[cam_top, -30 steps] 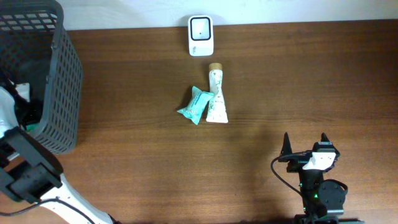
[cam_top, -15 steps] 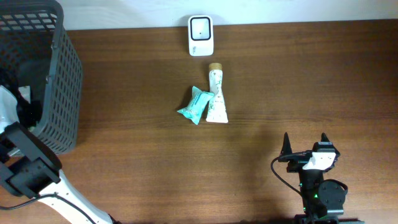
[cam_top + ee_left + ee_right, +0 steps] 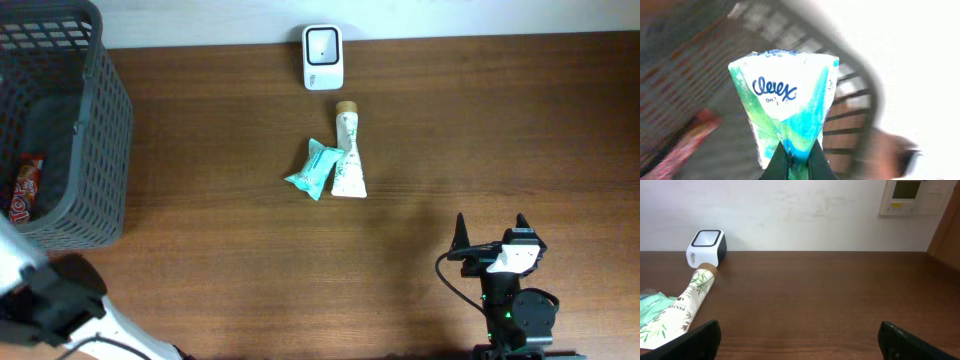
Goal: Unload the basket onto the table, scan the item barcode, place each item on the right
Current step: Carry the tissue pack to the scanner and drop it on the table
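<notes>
Two grippers: one clenched on a Kleenex pack, one spread wide

Overhead: at the far edge of the tabletop (image 3: 500, 130), near its middle, a white barcode scanner (image 3: 322, 57). Just nearside of it, a Pantene tube (image 3: 347, 152), cap toward the scanner. Touching the tube's left flank, a teal packet (image 3: 315, 168). In the far left corner, a grey slatted basket (image 3: 100, 150) with a red snack packet (image 3: 22, 190) inside. Close to the near edge, toward the right, the right gripper (image 3: 490, 232), parted and holding nothing. At the near left corner, only part of the left arm (image 3: 55, 300), its gripper impossible to make out from here.

Left wrist: left gripper (image 3: 796, 165) pinched tight on the bottom seam of a Kleenex tissue pack (image 3: 785, 110), with dark fingertips (image 3: 774, 169) on either side. Pack upright above them, logo toward the camera. Behind it, blurred, the basket bars and the red packet.

Right wrist: both fingers (image 3: 695, 340) wide apart, with bare tabletop between. Far left, the scanner, then the tube and the teal packet.
</notes>
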`<action>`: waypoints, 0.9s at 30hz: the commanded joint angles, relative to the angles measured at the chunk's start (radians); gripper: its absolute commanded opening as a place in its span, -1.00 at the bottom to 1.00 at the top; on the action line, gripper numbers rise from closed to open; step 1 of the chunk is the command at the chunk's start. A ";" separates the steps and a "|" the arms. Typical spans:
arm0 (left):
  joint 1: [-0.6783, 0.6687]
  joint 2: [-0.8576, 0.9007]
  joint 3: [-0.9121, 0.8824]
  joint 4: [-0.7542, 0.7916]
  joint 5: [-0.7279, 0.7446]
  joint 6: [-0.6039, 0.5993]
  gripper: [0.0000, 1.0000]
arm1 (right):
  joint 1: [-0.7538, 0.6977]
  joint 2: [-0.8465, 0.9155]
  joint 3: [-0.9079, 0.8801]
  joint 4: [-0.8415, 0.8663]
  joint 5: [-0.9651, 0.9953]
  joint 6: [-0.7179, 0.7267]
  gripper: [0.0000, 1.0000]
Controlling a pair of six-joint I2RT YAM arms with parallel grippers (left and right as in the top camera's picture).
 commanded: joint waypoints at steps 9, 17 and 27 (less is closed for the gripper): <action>-0.336 -0.148 0.097 -0.074 0.383 -0.157 -1.00 | -0.004 -0.007 -0.007 -0.005 -0.002 -0.006 0.97; -0.765 0.025 0.097 -0.234 -0.272 -0.044 -1.00 | -0.004 -0.007 -0.007 -0.005 -0.002 -0.006 0.97; -0.918 0.391 0.097 -0.291 -0.313 -0.044 -0.84 | -0.004 -0.007 -0.007 -0.005 -0.002 -0.006 0.97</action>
